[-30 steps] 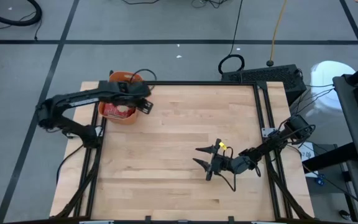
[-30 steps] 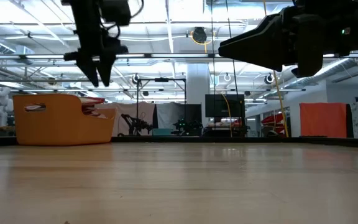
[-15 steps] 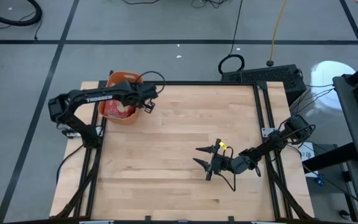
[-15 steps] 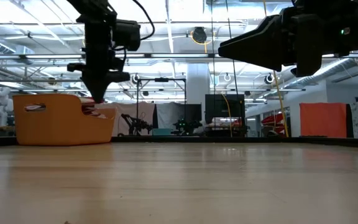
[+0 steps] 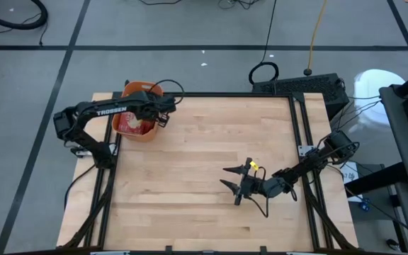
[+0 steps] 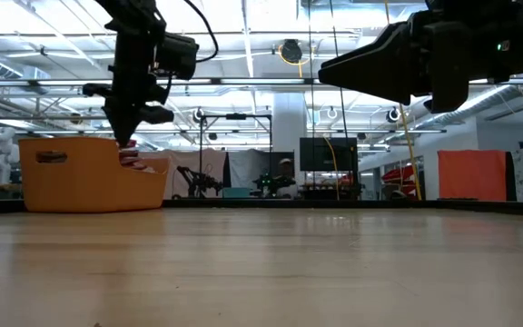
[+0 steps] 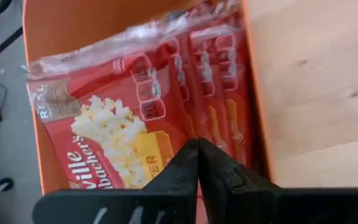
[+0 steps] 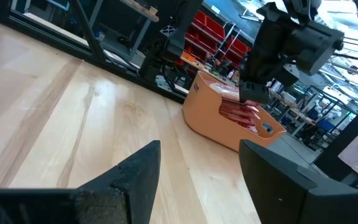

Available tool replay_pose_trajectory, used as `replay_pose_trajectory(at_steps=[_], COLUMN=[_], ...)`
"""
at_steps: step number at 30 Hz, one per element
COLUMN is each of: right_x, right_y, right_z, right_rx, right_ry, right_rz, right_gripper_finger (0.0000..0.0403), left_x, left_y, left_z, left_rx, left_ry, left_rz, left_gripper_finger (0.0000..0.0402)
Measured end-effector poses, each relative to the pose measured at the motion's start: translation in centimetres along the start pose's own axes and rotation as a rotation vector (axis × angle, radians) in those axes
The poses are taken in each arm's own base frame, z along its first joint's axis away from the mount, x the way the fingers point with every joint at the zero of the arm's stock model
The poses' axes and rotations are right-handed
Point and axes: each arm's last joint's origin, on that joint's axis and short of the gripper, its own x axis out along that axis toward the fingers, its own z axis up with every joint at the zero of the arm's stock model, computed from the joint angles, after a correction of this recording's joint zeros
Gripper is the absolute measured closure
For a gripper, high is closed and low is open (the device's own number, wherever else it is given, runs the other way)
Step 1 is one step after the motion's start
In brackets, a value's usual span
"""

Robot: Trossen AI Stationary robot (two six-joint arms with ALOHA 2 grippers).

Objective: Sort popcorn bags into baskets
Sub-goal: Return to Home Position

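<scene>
Hanging over orange basket (image 7: pixel 73 25), left tool (image 7: pixel 197 144) pressed together, edged left and down (right tool (image 5: pixel 224 176) apart, unmoved).

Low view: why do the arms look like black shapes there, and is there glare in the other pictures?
Low view: bright ceiling lamps lie behind the left gripper and right gripper, so both read as silhouettes; the table carries a faint sheen. Left wrist view: glare whitens the crinkled wrap edge of the bags in the bin. High view: even light, hardly any shadows.
</scene>
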Motion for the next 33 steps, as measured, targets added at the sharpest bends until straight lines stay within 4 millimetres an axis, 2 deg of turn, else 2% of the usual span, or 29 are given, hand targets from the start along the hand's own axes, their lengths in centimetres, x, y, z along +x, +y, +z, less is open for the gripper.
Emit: replay_pose_trajectory(at_steps=[4, 10, 15, 18, 23, 28, 33], right_x=[0.0, 0.1, -0.1, -0.5, -1.5, -2.2, -2.8], right_y=[0.0, -0.7, -2.1, -3.3, -5.2, -7.5, -9.1], right_z=[0.0, 0.4, 1.4, 2.1, 3.0, 3.0, 1.6], right_rx=[-0.021, -0.035, -0.036, -0.022, -0.022, -0.001, 0.042], right_ry=[0.001, -0.002, 0.032, 0.050, 0.090, 0.133, 0.129], right_rz=[-0.001, -0.018, -0.013, 0.027, 0.110, 0.190, 0.228], right_gripper_finger=[0.0191, 0.0196, 0.0234, 0.0271, 0.0335, 0.0392, 0.0395], left_x=[-1.4, -6.5, -10.8, -12.2, -12.2, -10.7, -9.3], left_y=[-1.0, -2.0, -2.7, -3.3, -5.2, -7.3, -8.0], left_z=[-0.5, -2.1, -4.7, -6.5, -9.8, -13.7, -16.5], left_rx=[0.036, 0.118, 0.223, 0.253, 0.331, 0.420, 0.460], left_ry=[-0.088, -0.384, -0.605, -0.696, -0.810, -0.946, -1.045], left_rz=[-0.078, -0.294, -0.440, -0.485, -0.603, -0.770, -0.896], left_gripper_finger=[0.0391, 0.0391, 0.0392, 0.0392, 0.0392, 0.0392, 0.0392])
